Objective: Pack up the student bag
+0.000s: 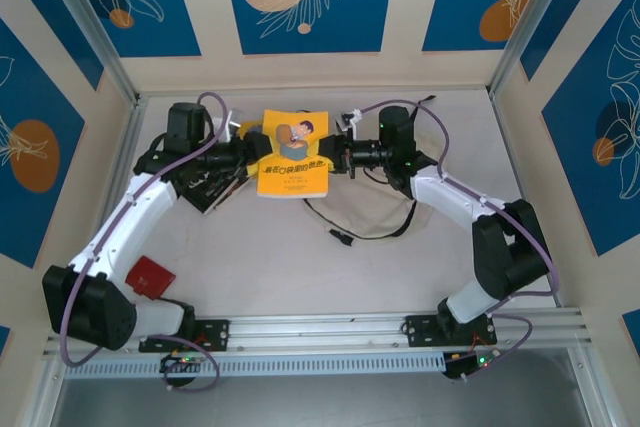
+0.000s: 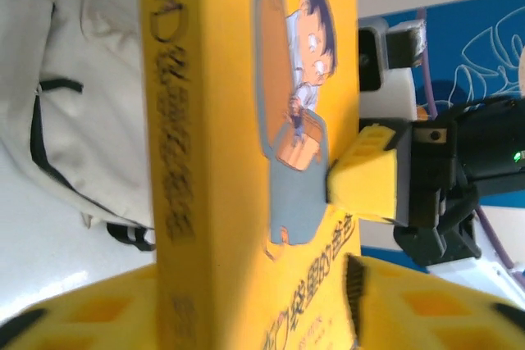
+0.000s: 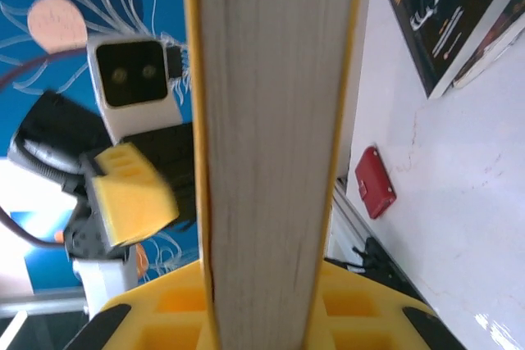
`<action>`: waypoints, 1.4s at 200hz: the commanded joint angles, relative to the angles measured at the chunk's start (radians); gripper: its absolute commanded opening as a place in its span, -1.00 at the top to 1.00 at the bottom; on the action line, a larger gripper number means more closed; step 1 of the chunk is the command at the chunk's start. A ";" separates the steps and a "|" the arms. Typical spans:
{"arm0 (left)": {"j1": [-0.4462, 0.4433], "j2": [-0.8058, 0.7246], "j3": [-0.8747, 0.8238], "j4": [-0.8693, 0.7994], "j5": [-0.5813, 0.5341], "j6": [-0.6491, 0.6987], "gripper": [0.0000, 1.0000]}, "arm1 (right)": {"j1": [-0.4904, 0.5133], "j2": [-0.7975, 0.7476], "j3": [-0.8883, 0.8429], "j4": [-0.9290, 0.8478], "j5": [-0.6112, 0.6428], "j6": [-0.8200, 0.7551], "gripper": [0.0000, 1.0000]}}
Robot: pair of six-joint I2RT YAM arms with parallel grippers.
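Book above student bag: right gripper tight on its page edge, left gripper perhaps slack, hold unclear.

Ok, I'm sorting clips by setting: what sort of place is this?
Probably a robot test cell: left arm and right arm bolted to a rail, a white table, blue patterned panels around it.

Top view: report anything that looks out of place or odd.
Nothing looks spilled or damaged. The one unusual thing: the yellow book is up off the table between the left gripper and right gripper, one at each side. A small red object lies alone near the left arm's base.
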 commanded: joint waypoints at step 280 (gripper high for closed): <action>-0.247 -0.117 -0.400 0.563 -0.690 -0.624 0.99 | 0.126 -0.090 -0.054 -0.134 0.586 0.193 0.08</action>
